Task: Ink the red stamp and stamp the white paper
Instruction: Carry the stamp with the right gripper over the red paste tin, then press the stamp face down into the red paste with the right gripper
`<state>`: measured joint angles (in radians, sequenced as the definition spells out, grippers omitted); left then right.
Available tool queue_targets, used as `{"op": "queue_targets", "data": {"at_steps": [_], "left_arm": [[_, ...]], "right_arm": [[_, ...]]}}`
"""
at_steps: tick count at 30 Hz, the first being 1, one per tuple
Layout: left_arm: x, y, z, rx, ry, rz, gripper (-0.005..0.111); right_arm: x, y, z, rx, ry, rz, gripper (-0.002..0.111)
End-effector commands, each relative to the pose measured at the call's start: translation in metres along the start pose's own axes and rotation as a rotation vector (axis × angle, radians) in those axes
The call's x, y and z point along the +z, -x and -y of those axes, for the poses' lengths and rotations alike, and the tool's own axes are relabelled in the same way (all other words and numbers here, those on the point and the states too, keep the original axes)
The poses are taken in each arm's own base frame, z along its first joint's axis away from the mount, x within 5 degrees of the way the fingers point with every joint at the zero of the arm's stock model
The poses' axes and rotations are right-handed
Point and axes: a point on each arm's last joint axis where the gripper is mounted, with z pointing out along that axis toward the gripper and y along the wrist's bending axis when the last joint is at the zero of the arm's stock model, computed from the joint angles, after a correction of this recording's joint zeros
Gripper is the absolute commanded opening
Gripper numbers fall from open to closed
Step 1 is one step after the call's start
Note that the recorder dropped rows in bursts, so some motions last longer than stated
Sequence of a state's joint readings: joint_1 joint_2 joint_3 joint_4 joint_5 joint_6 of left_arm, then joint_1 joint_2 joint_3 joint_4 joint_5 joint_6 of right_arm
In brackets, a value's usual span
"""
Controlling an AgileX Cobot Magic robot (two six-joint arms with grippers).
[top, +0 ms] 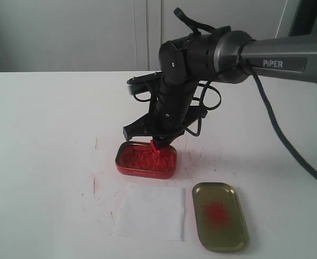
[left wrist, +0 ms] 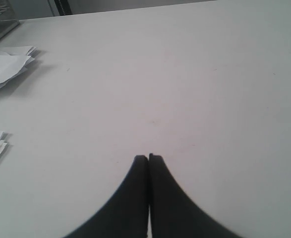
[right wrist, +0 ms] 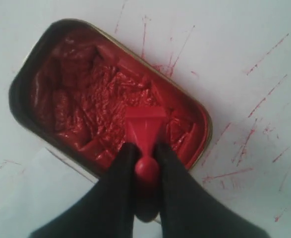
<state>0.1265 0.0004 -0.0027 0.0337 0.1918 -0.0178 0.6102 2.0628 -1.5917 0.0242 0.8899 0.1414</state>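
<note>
My right gripper (top: 156,143) (right wrist: 145,148) is shut on the knob handle of the red stamp (top: 156,148) (right wrist: 145,130). The stamp's flat base is just above the red paste of the red ink tin (top: 146,159) (right wrist: 81,94). The white paper (top: 150,211) lies flat on the table just in front of the tin; no imprint shows on it. My left gripper (left wrist: 148,157) hovers over bare white table, its black fingers pressed together with nothing between them. It is out of the exterior view.
A shallow gold lid (top: 220,216) with a red smear lies to the right of the paper. Red ink streaks (right wrist: 244,144) mark the table around the tin. Stacks of white sheets (left wrist: 6,64) lie on the table in the left wrist view.
</note>
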Motion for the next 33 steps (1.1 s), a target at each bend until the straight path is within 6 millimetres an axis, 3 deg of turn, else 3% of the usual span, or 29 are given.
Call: {"op": "queue_targets", "data": {"at_steps": [1,17,33], "left_arm": [[0.000,-0.001,0.000,-0.006,-0.001,0.001,0.000],[0.000,-0.001,0.000,-0.006,-0.001,0.001,0.000],[0.000,-0.001,0.000,-0.006,-0.001,0.001,0.000]], "right_arm": [[0.007,-0.001,0.003,0.012,-0.040,-0.026,0.000],[0.022,-0.002,0.001,0.010,-0.043,-0.034,0.000],[0.070,-0.016,0.004,0.010,-0.068,-0.176,0.000]]}}
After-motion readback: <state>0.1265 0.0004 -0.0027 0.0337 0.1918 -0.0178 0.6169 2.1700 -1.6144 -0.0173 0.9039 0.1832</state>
